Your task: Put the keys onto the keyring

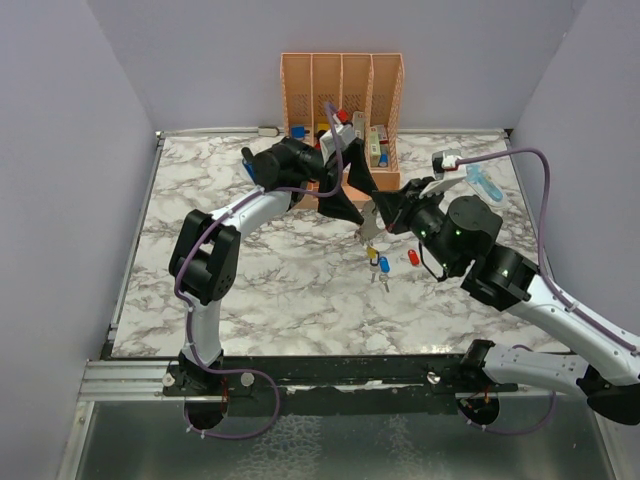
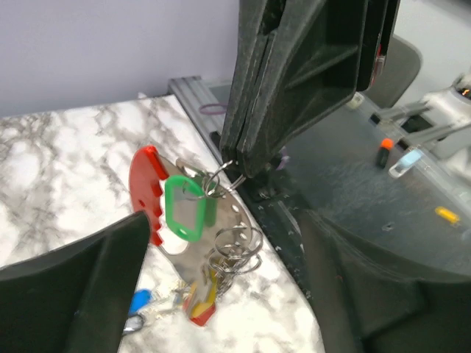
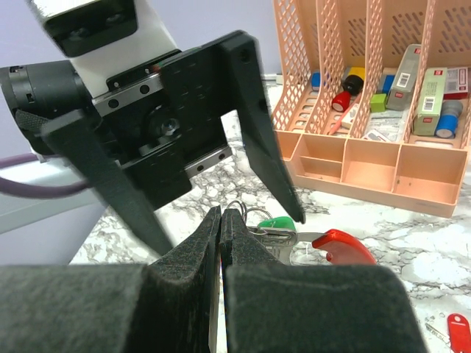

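My right gripper (image 1: 372,228) (image 3: 221,217) is shut on a small metal ring (image 2: 227,166) and holds a bunch above the table. From that ring hang the red curved keyring (image 2: 143,193) (image 3: 342,246) with its grey metal part, a green-headed key (image 2: 189,208) (image 3: 278,223), more wire rings (image 2: 239,250) and a yellow and red key (image 2: 204,300). My left gripper (image 1: 356,200) (image 2: 235,246) is open, its fingers either side of the bunch without touching it. A blue key (image 1: 383,265) (image 2: 138,301) and a red key (image 1: 413,258) (image 3: 458,327) lie on the marble.
A peach slotted organizer (image 1: 342,100) (image 3: 368,165) with small coloured items stands at the back centre, just behind the arms. A long blue pen-like tool (image 1: 483,182) lies at the back right. Purple walls close in both sides.
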